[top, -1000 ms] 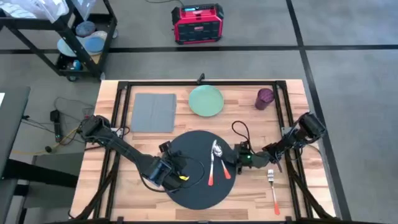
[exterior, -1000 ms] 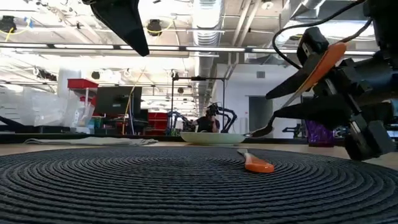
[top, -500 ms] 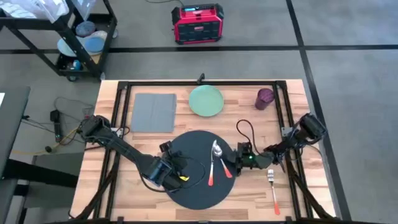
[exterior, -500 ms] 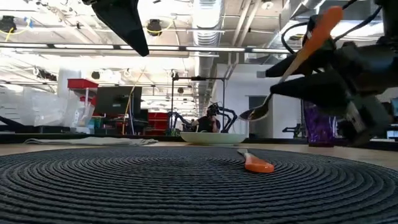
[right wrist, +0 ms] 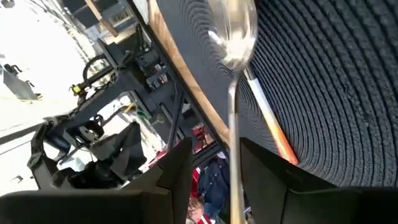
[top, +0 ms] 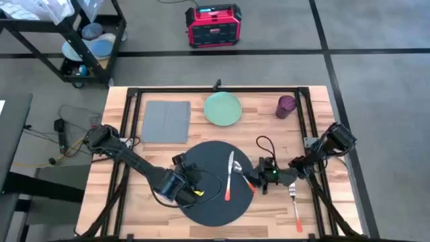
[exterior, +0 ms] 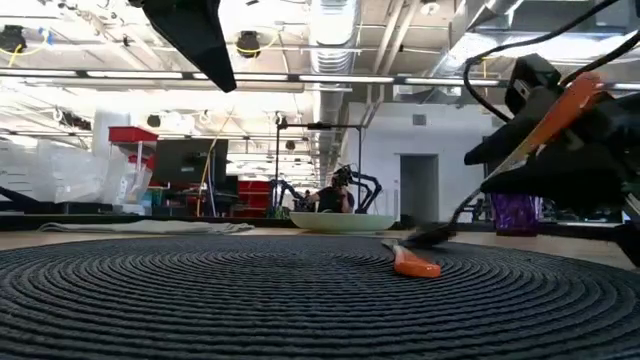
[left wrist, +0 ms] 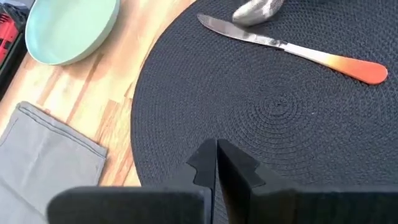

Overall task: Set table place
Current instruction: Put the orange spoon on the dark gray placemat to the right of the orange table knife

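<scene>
Black woven placemat [top: 213, 183] carries my knife [top: 229, 176], just beside the spoon [right wrist: 232, 37] clamped in my right gripper [top: 255, 180]. My left gripper [left wrist: 216, 163] hovers pressed shut; plate [top: 222, 109], napkin [top: 166, 122] and cup [top: 286, 105] sit behind.

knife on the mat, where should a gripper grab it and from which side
Grip the knife by its orange handle, straight down, fingers across its width. It lies flat on the mat, so nothing gets under it from the side; the blade end is crowded by the spoon in the right gripper.
</scene>
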{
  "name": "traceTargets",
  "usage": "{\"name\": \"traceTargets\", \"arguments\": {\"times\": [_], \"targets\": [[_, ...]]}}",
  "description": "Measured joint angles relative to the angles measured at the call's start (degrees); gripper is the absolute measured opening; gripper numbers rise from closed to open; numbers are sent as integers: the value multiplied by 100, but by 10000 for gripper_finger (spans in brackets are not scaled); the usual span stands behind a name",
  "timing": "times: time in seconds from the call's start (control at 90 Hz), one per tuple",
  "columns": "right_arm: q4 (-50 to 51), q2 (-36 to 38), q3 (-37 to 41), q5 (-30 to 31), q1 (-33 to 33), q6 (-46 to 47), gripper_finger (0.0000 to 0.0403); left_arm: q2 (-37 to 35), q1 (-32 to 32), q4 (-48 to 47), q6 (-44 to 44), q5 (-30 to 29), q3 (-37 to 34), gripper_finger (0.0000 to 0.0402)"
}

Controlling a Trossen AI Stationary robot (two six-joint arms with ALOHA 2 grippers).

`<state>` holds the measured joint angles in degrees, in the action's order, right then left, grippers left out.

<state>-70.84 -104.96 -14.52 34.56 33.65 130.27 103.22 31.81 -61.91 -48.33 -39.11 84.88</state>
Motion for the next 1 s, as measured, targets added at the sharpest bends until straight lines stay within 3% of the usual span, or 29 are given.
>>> {"name": "traceTargets", "arguments": {"times": [0.111, 0.311, 0.511, 0.689, 0.833, 1.0], "targets": [[70, 2, -2, -325, 48, -110, 113, 0, 0, 3, 56, 0, 0, 0], [88, 0, 7, -328, 351, -254, 113, 0, -17, 0, 73, 0, 0, 0], [268, 13, 0, -920, 640, -5, 111, 0, -17, -2, 139, -1, 0, 0], [232, 13, 0, -1726, 559, 51, 96, 0, -17, -7, 161, -2, 0, 0], [436, 21, -11, -3324, 494, 51, 93, 0, -17, -13, 163, -2, 0, 0], [565, 30, -20, -3467, 431, 150, 92, -3, -4, -58, 198, -4, 0, 0]]}}
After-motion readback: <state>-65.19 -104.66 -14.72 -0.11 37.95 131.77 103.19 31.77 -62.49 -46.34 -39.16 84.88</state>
